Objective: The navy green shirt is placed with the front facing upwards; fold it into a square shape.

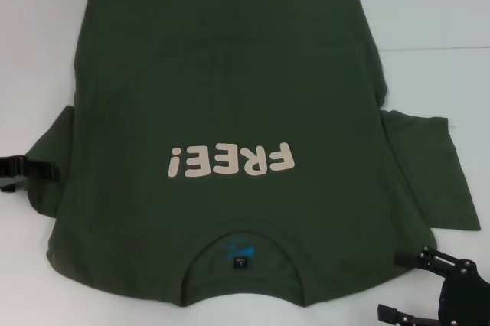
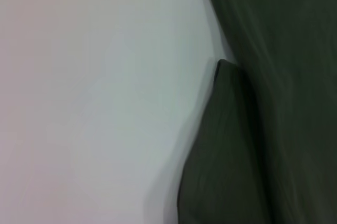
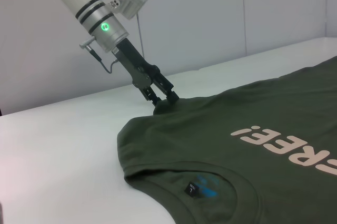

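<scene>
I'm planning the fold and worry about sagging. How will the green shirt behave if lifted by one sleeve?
The navy green shirt is probably floppy: it lies flat and creased on the table, so it would likely drape. The left gripper at its sleeve would probably drag the rest along.

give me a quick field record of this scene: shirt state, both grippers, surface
shirt: navy green shirt lies flat, front up, collar toward the robot, FREE! lettering showing
sleeves: right one spread out, left one partly tucked under
left gripper: left gripper at the shirt's left sleeve edge, fingers open, not holding the fabric
right gripper: right gripper open, beside the shirt's right shoulder corner, holding nothing
surface: white table
</scene>
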